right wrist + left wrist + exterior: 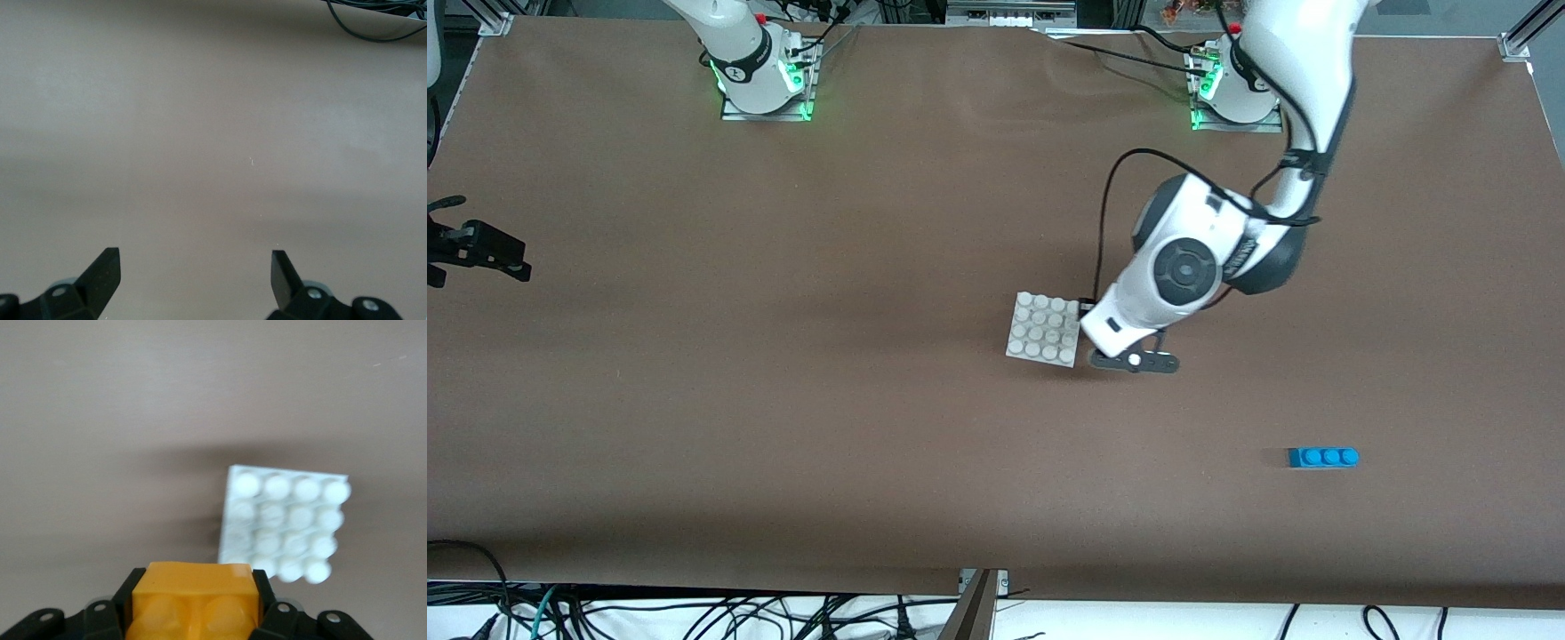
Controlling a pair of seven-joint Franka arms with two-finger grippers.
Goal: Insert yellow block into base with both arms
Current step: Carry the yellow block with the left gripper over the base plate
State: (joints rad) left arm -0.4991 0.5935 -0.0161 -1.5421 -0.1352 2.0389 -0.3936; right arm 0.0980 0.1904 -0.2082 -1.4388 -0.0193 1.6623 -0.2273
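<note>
1. The yellow block [192, 600] is showing as a small orange-yellow plastic brick with a glossy flat face and two rounded bulges beneath it in the left wrist view; in the front view it is hidden under the left arm's wrist.
2. The base [1044, 329] is lying flat on the table as a white square plate with a four-by-four grid of round studs, slightly skewed to the table's edges.
3. The table [827, 400] is wearing a plain brown covering. Black cables are trailing along its edge nearest the front camera, and both arm bases are glowing green at their mounts.
4. A blue three-stud brick [1323, 457] is lying well apart from the base, nearer the front camera and toward the left arm's end of the table.
5. The left gripper [193, 603] is clamping the yellow block between its black fingers [127, 600], hanging well above the table on the left arm's side of the base. In the left wrist view the base [283, 523] is sitting just ahead of the held block, apart from it.
6. The right gripper [195, 273] is waiting over bare brown covering with its fingers [103, 270] spread wide and nothing between them; a black part at the right arm's end of the table is all the front view is showing there.
</note>
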